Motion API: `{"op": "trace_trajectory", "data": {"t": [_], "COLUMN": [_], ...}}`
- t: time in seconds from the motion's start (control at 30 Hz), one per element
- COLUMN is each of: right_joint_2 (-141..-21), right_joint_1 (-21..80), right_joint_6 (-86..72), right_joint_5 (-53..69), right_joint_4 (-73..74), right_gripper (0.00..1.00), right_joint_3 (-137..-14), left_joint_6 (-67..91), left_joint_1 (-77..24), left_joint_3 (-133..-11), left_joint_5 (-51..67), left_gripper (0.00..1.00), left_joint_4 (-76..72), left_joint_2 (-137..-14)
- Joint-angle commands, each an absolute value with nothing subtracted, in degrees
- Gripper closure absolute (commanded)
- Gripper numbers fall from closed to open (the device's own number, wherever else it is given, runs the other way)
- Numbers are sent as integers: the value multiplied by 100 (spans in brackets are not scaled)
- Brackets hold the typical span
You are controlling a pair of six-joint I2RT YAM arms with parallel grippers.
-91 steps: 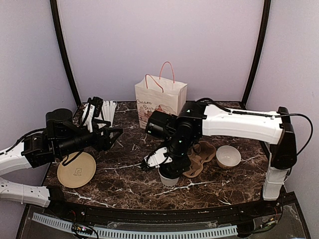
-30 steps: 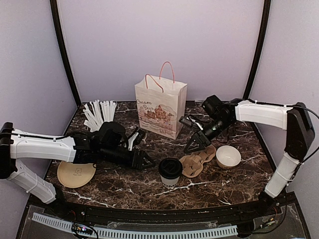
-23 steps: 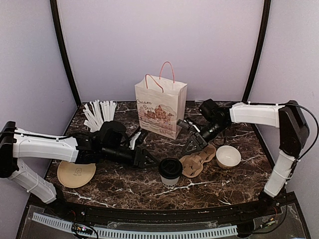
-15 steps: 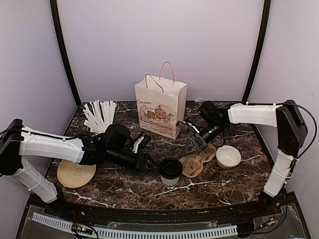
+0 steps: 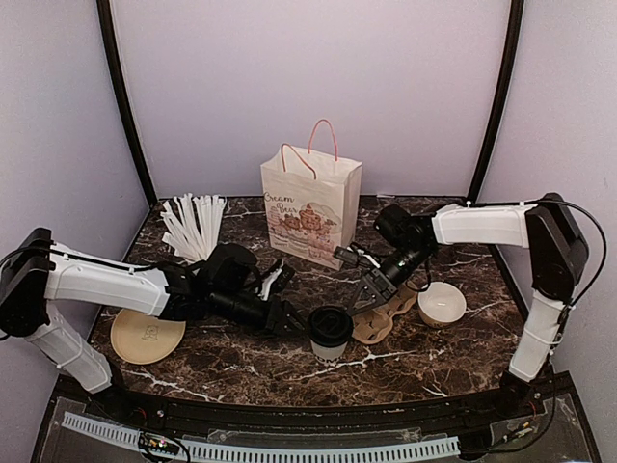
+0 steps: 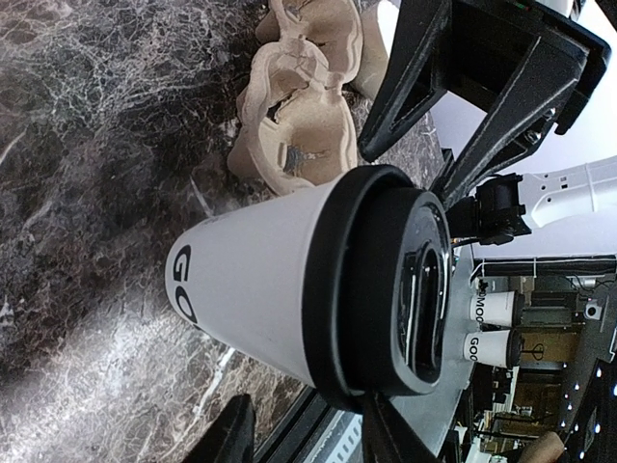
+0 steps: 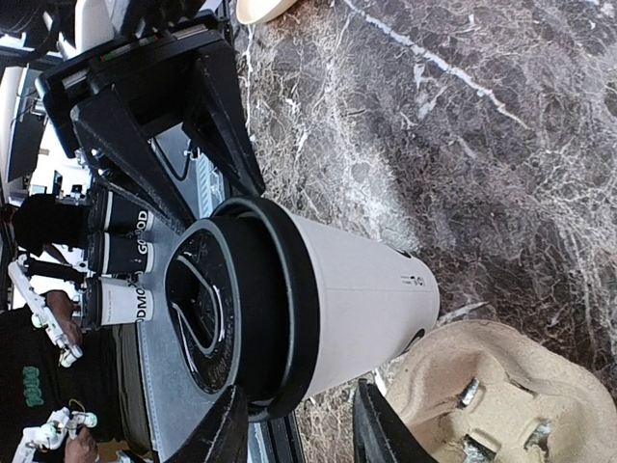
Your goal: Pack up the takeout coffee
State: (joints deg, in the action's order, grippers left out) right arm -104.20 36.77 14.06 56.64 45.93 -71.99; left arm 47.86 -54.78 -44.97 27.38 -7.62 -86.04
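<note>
The takeout coffee (image 5: 330, 333), a white paper cup with its black lid on, stands upright on the marble table near the front middle. My left gripper (image 5: 292, 319) lies low just left of it, open. In the left wrist view the cup (image 6: 280, 289) fills the space just ahead of the left gripper (image 6: 308, 439). From the right, my right gripper (image 5: 365, 293) points at the cup, open, above the cardboard carrier (image 5: 383, 313). The right wrist view shows the cup (image 7: 357, 299) just beyond the right gripper (image 7: 299, 429). Neither gripper holds it.
A paper bag (image 5: 309, 207) with pink handles stands behind the cup. A white bowl (image 5: 442, 304) sits right of the carrier. A cup of white straws (image 5: 193, 224) is at the back left, and a tan disc (image 5: 147, 336) lies front left.
The left arm has closed in on the cup: the left gripper slid right toward it, and the right gripper moved a little right, over the carrier. The cup has not moved.
</note>
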Motion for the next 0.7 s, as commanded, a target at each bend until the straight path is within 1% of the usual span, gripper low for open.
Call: {"op": "trace_trajectory", "data": {"t": [0.0,0.2,0.4,0.53,0.67], "right_joint_2": [-10489,-10626,-10839,-10999,-11179], "right_joint_1": [3784,3847,3991,4068,4095], "right_joint_6": [1508,1422,1241,998,779], "right_joint_5": [5573,5423,4922,4298,3430], "right_joint_4": [4684,4676,4628,4480,4423], "right_gripper": [64,64,67,69,70], "right_joint_3": [-7310,-7389,-7440,-7348,-7287], "left_joint_6": [4720,4720,4793,4738,4574], "left_joint_1": [-5440,-5440,-5373,-5302,-5254], "left_joint_3": [-4645,-4728,-4823,-4840,-4753], "left_joint_5": [2758,2598,2382,2283,2168], "left_gripper": [59,59,61,63,68], "left_joint_4": [-704,-427,114,620,1080], "left_joint_2": [-8660,-8795,-9023,-9322,-9794]}}
